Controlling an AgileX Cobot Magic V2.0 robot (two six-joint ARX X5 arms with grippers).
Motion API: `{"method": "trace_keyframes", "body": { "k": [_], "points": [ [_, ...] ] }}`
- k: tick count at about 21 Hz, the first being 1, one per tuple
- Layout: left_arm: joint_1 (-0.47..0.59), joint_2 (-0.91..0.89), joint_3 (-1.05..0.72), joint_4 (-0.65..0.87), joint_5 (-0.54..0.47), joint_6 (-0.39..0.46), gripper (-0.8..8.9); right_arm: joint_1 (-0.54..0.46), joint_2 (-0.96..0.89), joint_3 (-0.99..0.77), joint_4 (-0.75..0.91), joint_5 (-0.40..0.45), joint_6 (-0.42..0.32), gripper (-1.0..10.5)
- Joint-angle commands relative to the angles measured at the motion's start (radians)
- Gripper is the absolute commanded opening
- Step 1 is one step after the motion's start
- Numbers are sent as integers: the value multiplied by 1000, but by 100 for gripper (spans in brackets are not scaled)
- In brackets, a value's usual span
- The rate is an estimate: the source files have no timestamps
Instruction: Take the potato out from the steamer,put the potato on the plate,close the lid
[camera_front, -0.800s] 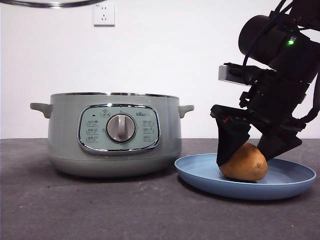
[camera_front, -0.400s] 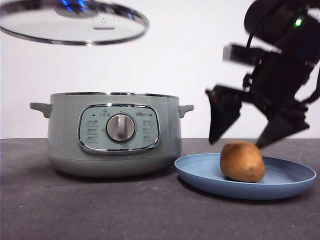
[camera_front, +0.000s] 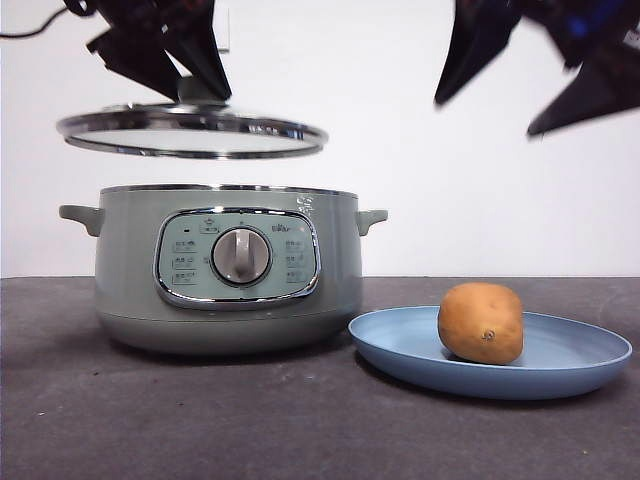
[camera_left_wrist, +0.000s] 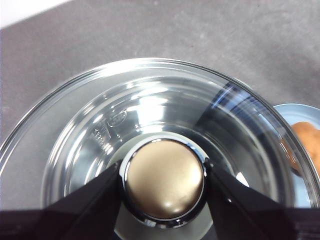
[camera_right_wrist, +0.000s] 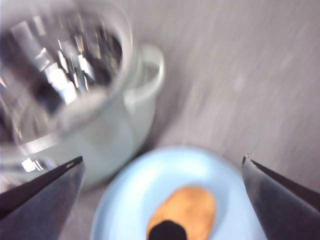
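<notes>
The orange-brown potato (camera_front: 481, 322) lies on the light-blue plate (camera_front: 570, 365), right of the sage-green steamer (camera_front: 228, 268); both show blurred in the right wrist view, potato (camera_right_wrist: 185, 210), plate (camera_right_wrist: 140, 190). My right gripper (camera_front: 520, 75) is open and empty, high above the plate. My left gripper (camera_front: 165, 50) is shut on the knob (camera_left_wrist: 164, 179) of the glass lid (camera_front: 190, 132) and holds the lid level a little above the open steamer. The lid fills the left wrist view (camera_left_wrist: 100, 115).
The steamer's right handle (camera_front: 372, 218) is close to the plate's left rim. Dark grey tabletop (camera_front: 250, 420) lies in front of the pot and plate. A white wall stands behind.
My right gripper let go of the potato and rose high above the plate, open. The lid came down from the top of the view to just above the steamer.
</notes>
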Motion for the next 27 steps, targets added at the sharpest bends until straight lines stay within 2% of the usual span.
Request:
{"method": "trace_keyframes", "body": {
  "k": [1, 3, 9, 24, 25, 26, 27],
  "points": [
    [-13, 19, 6, 65, 11, 13, -12, 0, -67, -10, -6, 7, 29, 659],
    [-22, 43, 6, 82, 11, 13, -12, 1, -120, -10, -27, 31, 35, 659],
    [-46, 97, 6, 109, 6, 13, -12, 1, -189, -10, -86, 31, 37, 659],
    [-51, 166, 6, 89, -2, 10, -12, 1, -200, -10, -135, 27, 37, 658],
    [-52, 166, 6, 89, -1, 8, 10, 1, -200, -10, -134, 27, 37, 658],
    [-51, 166, 6, 89, -1, -11, 85, 1, -200, -10, -136, 27, 37, 658],
    [-51, 166, 6, 88, -1, -21, 236, 1, -200, -10, -139, 24, 37, 658]
  ]
}}
